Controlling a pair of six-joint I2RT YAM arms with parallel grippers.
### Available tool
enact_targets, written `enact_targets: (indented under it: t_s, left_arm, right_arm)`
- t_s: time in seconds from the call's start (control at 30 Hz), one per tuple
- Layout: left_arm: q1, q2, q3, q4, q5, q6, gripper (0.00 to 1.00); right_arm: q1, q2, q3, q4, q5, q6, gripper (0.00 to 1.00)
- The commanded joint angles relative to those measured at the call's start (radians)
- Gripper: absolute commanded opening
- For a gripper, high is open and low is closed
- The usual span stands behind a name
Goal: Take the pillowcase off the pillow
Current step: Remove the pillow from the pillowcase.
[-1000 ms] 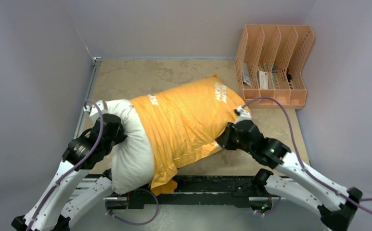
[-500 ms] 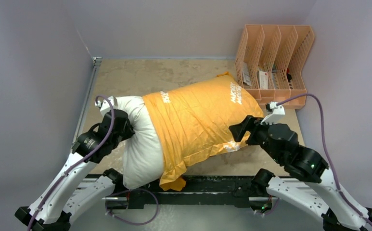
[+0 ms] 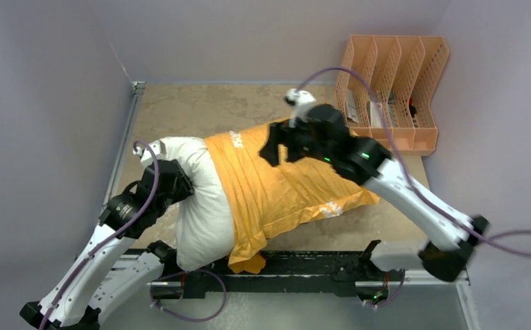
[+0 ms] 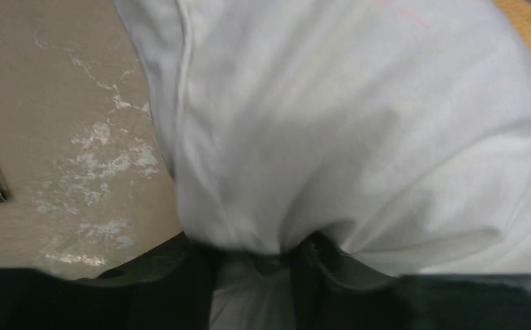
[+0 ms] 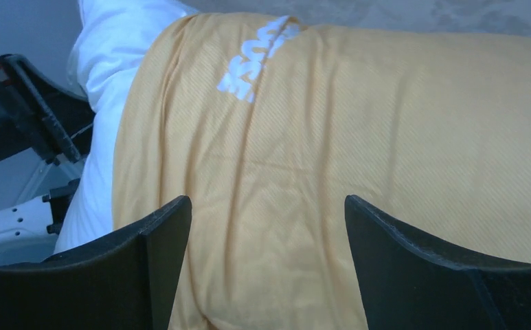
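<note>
The pillow (image 3: 195, 206) lies slantwise on the table (image 3: 187, 110). Its left end is bare and white, and the rest of it sits inside the orange pillowcase (image 3: 297, 196). At that bare end the left gripper (image 4: 255, 265) is nearly closed, pinching a tuck of the pillow's white cloth. The right gripper (image 5: 268, 206) hangs over the covered part of the pillow, close to the white lettering, with its fingers spread wide and nothing in them.

From where I stand, the next grab matters most. The right gripper should come down and nip only a ridge of orange cloth, not the stuffing beneath. It should then draw straight away from the pillow's bare end while the left one anchors. A deep bite would likely drag the pillow along too.
</note>
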Motion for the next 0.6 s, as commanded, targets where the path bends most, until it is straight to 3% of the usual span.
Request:
enact_targets:
  t_s: [0.0,0.13,0.2,0.27,0.37,0.57]
  left_arm:
    - [0.000,-0.023,0.050,0.049,0.017,-0.044,0.50]
    - [0.000,-0.070,0.144,-0.021,-0.025,-0.066,0.64]
    - [0.000,-0.083,0.201,-0.051,-0.064,-0.071,0.68]
    - [0.000,-0.082,0.239,-0.066,-0.098,-0.080,0.70]
    - [0.000,-0.041,0.257,-0.060,-0.099,-0.092,0.72]
    - [0.001,0.072,0.133,0.062,0.020,-0.090,0.76]
  right_arm:
    - [0.004,0.281,0.141,0.079,-0.215,-0.076,0.83]
    - [0.003,0.430,0.224,0.010,-0.138,-0.127,0.82]
    - [0.004,0.457,0.207,-0.005,-0.134,-0.163,0.73]
    - [0.005,0.439,0.124,0.027,-0.142,-0.137,0.59]
    - [0.004,0.354,-0.065,0.150,-0.187,-0.049,0.51]
    - [0.004,0.234,-0.349,0.345,-0.257,0.123,0.27]
